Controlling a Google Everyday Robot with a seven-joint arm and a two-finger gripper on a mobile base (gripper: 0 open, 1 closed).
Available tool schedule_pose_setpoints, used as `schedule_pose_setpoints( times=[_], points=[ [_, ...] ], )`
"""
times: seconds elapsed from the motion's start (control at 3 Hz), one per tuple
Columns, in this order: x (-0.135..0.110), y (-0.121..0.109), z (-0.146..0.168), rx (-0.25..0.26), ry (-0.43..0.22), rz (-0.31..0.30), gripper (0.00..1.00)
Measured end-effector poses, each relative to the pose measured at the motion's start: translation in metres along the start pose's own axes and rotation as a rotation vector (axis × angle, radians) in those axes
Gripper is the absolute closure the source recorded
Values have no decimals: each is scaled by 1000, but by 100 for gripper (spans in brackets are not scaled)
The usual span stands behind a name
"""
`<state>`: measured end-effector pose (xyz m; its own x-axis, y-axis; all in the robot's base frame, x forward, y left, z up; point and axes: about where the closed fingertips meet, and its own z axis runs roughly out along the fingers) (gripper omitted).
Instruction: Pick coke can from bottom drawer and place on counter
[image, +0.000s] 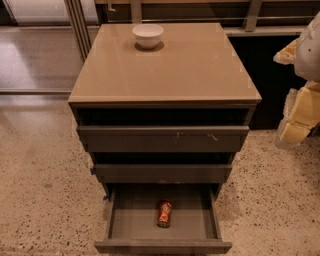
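Coke can (164, 213) sits near the middle of the bottom drawer (162, 246), which is pulled well out, so the can lies open to a reach from above. Just over it the middle drawer (162, 173) and top drawer (162, 139) jut slightly and may crowd a descent. Beyond, the counter (190, 70) offers room in front of a white bowl (147, 35) near its far edge. The gripper (300, 115) hangs off to the right, well apart from the can; it is wide open.

Glossy counter (200, 70) — matt bottom drawer (162, 246) — plastic-looking gripper (298, 118) at right.
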<state>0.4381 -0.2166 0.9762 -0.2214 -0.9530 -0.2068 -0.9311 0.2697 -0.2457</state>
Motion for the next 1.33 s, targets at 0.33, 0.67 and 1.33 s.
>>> schedule_pose_setpoints(
  times=[0.33, 0.67, 1.33],
  points=[
    [0, 0, 0, 0, 0, 0, 0],
    [-1, 0, -2, 29, -23, 11, 0],
    [19, 50, 81, -61, -252, 403, 0]
  ],
)
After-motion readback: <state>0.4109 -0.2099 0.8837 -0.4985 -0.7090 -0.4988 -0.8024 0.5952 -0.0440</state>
